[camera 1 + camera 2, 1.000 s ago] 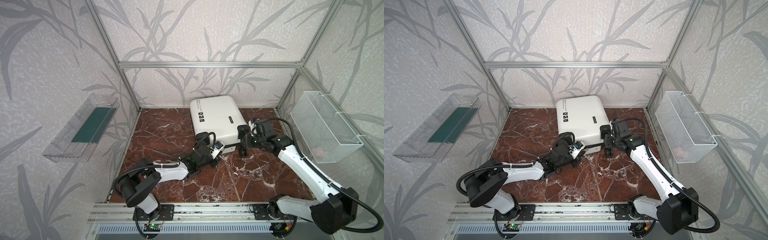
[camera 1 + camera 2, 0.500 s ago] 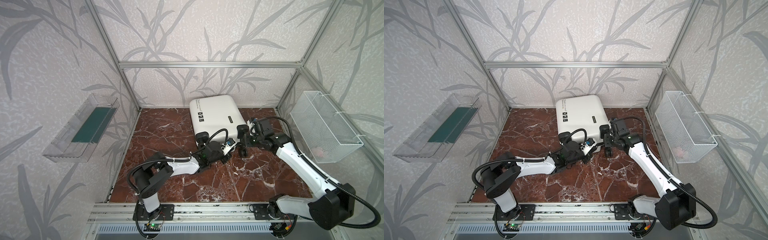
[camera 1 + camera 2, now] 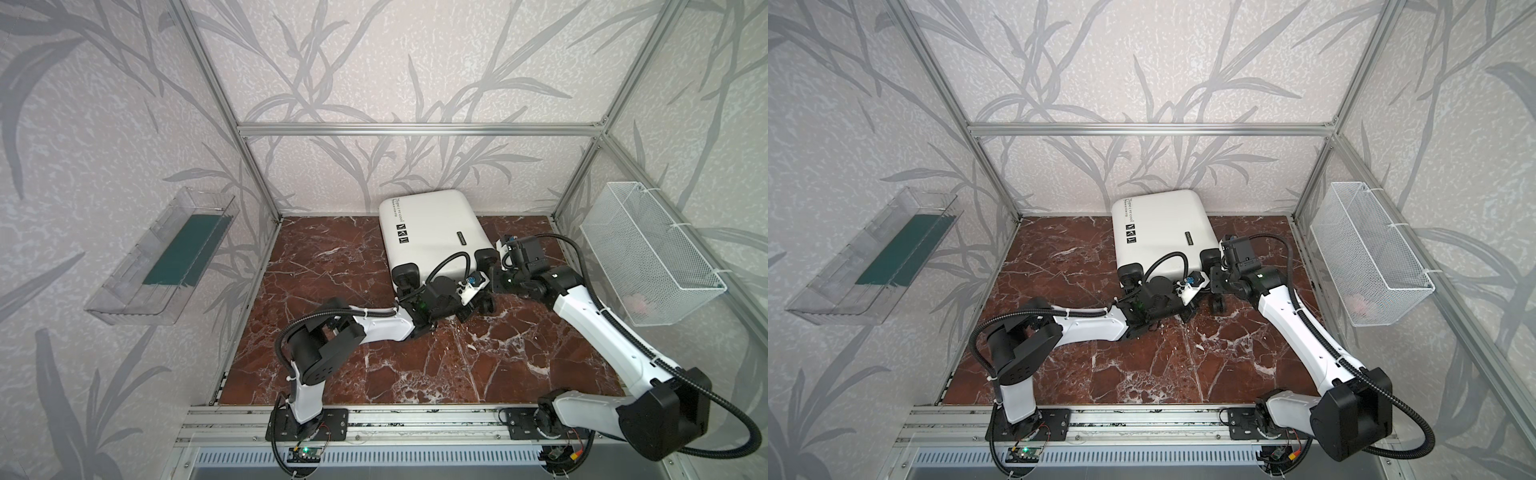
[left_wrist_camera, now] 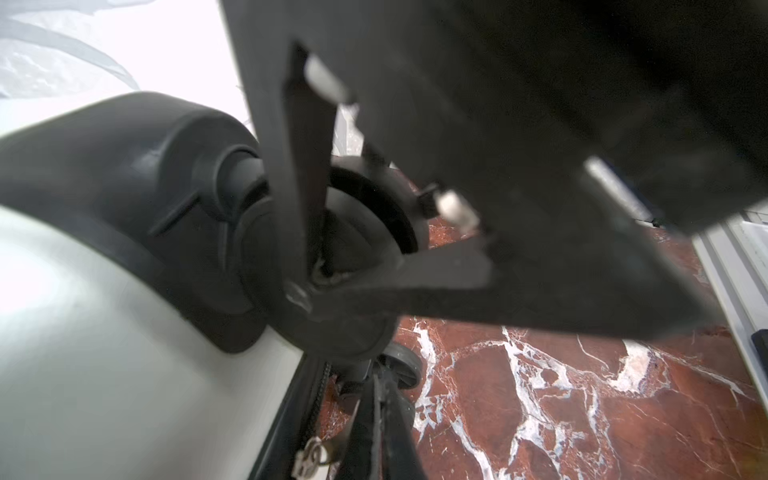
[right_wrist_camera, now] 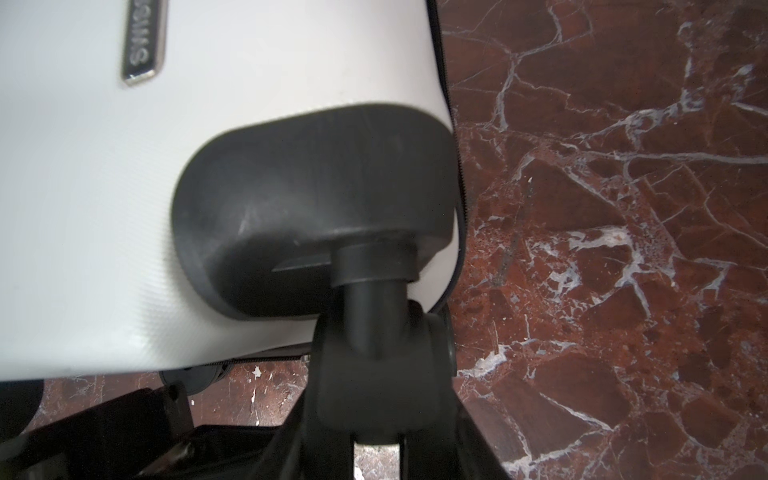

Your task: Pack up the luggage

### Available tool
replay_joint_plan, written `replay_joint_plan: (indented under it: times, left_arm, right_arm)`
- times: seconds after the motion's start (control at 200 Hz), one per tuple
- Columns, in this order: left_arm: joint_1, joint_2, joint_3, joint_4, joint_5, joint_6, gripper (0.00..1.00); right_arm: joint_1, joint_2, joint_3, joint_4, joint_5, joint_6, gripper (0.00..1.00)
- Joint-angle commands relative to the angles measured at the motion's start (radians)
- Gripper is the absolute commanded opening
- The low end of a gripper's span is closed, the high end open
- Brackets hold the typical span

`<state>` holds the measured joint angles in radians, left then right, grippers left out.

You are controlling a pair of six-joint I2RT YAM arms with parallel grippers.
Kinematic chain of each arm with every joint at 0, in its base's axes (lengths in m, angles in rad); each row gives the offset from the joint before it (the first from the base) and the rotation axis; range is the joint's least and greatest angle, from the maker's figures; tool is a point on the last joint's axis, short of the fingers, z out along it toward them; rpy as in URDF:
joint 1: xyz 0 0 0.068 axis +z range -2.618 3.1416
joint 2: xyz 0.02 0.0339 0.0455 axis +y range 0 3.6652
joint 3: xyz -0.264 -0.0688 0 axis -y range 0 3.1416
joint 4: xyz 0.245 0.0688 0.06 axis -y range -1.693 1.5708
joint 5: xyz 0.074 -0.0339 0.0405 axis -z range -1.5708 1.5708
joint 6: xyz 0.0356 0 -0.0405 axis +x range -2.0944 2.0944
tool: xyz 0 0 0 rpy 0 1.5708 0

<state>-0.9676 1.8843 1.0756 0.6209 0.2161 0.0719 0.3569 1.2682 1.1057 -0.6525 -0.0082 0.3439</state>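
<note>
Closed white luggage [image 3: 432,232] lying flat at table [image 3: 332,270] back edge, right of middle; left gripper [image 4: 301,293] sitting by its near wheel end, jaws together; right gripper [image 3: 489,293] clamping caster wheel [image 5: 374,324] at near right corner.

L gripper [image 3: 464,312] slid right along luggage [image 3: 432,232] wheel end, from about its middle to just short of near-right corner; L elbow swung inward w/ it.
</note>
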Motion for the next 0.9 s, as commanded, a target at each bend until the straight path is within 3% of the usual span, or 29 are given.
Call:
replay_joint_plan:
  times: [0.0, 0.155, 0.276, 0.351, 0.521, 0.686, 0.752, 0.802, 0.897]
  left_arm:
    - [-0.061, -0.005, -0.005, 0.017, 0.105, 0.031, 0.00]
    - [-0.062, -0.116, -0.101, 0.035, 0.058, 0.017, 0.03]
    - [-0.063, -0.226, -0.180, 0.042, -0.005, 0.001, 0.30]
    - [-0.063, -0.299, -0.221, 0.043, -0.054, -0.006, 0.45]
    - [-0.062, -0.467, -0.285, 0.000, -0.170, 0.018, 0.68]
    - [-0.038, -0.601, -0.286, -0.117, -0.293, 0.060, 0.80]
    - [-0.009, -0.640, -0.275, -0.157, -0.314, 0.058, 0.86]
    - [0.022, -0.662, -0.259, -0.197, -0.328, 0.044, 0.99]
    - [0.107, -0.684, -0.223, -0.264, -0.358, -0.036, 0.99]
  right_arm:
    - [0.030, 0.000, 0.011, 0.096, -0.066, 0.044, 0.00]
    - [0.011, -0.001, 0.025, 0.083, -0.072, 0.040, 0.26]
    - [-0.025, -0.006, 0.050, 0.072, -0.117, 0.041, 0.59]
    - [-0.057, -0.017, 0.074, 0.065, -0.156, 0.044, 0.70]
    - [-0.147, -0.032, 0.138, 0.043, -0.205, 0.046, 0.76]
    - [-0.273, 0.006, 0.166, 0.055, -0.245, 0.066, 0.76]
    - [-0.317, 0.037, 0.168, 0.069, -0.247, 0.077, 0.76]
    - [-0.349, 0.068, 0.166, 0.085, -0.252, 0.089, 0.76]
    - [-0.388, 0.135, 0.169, 0.116, -0.254, 0.100, 0.76]
